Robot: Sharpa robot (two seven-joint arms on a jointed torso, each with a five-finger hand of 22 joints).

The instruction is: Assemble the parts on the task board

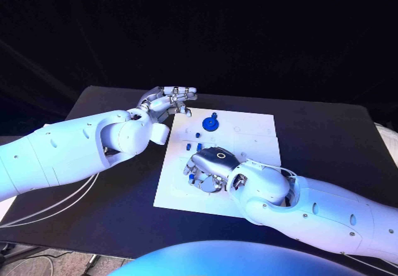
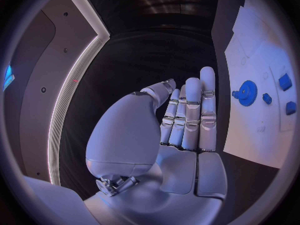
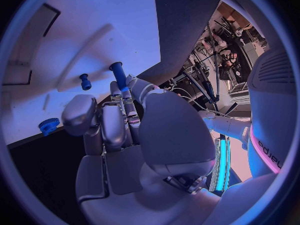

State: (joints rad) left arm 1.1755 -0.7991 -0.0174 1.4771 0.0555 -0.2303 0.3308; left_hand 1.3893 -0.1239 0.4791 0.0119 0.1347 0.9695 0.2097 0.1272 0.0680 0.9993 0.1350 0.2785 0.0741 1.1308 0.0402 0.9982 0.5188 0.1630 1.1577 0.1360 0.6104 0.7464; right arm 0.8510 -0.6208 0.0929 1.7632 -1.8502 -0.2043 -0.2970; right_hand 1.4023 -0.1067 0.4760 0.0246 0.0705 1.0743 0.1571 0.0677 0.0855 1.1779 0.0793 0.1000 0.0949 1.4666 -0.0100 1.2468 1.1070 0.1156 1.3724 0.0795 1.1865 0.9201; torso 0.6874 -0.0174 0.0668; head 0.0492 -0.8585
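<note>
Your right hand (image 1: 209,168) sat low over task board (image 1: 249,129), fingers curled, gripping blue peg (image 3: 118,75) by its upper end. Peg tip stuck out past fingertips above white board. Blue gear (image 1: 210,123) stood at board's far side; small blue parts (image 1: 200,135) lay between gear and your right hand. Your left hand (image 1: 168,100) hovered at board's far-left corner, fingers straight and together, holding nothing. Risk, as judged: peg held near one end, so could tilt or slip during seating. Palm hid board beneath, so misaligned insertion was likely; wrist might knock nearby loose parts.
</note>
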